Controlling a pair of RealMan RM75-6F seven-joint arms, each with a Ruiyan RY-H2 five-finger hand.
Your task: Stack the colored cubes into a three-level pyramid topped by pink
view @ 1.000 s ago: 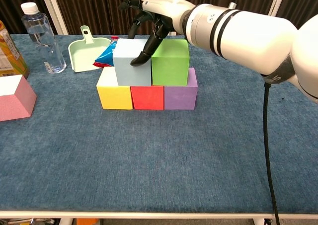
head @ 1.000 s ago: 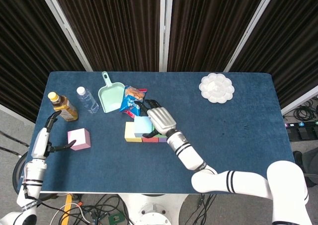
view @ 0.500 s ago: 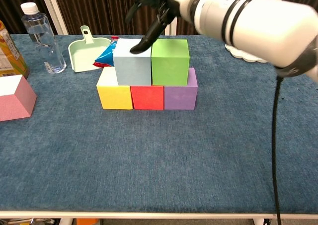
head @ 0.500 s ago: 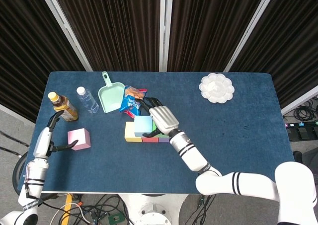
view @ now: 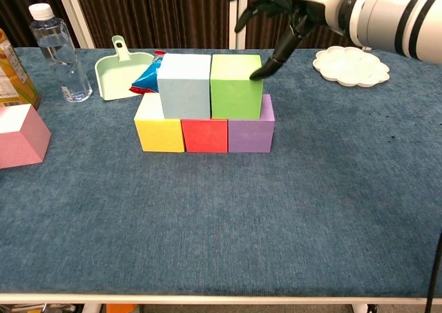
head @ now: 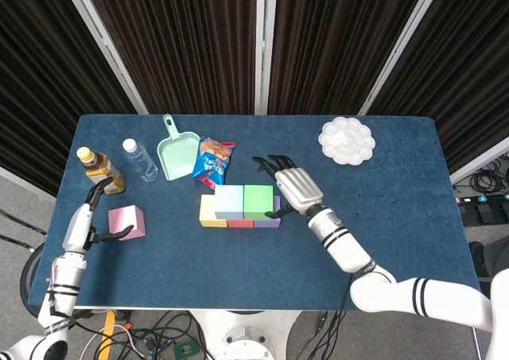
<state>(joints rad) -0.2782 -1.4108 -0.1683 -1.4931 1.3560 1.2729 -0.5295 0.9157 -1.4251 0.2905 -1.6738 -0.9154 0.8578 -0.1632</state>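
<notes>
Table (view: 331, 209): blue cloth cover, matt, short nap. Cubes (view: 236, 86): smooth, matt. Water bottle (view: 59, 52): clear glossy plastic. Dustpan (view: 117, 74): smooth green plastic. Snack bag (head: 213, 160): shiny foil. Palette (view: 349, 65): white plastic.

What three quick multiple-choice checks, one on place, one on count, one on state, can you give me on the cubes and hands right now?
1. Where is the pink cube?
A. On top of the stack
B. On the table near the left hand, apart from the stack
C. Inside the green dustpan

2. How many cubes sit in the second level?
A. One
B. Two
C. Three

3. What is the right hand doing?
A. Gripping the green cube
B. Holding the pink cube
C. Holding nothing, fingers apart, beside the green cube's right edge

Answers: 1 B, the pink cube lies alone on the table at the left. 2 B, only the light blue cube and the green cube rest on the yellow, red and purple row. 3 C, the right hand has nothing in it and its fingers are spread.
</notes>
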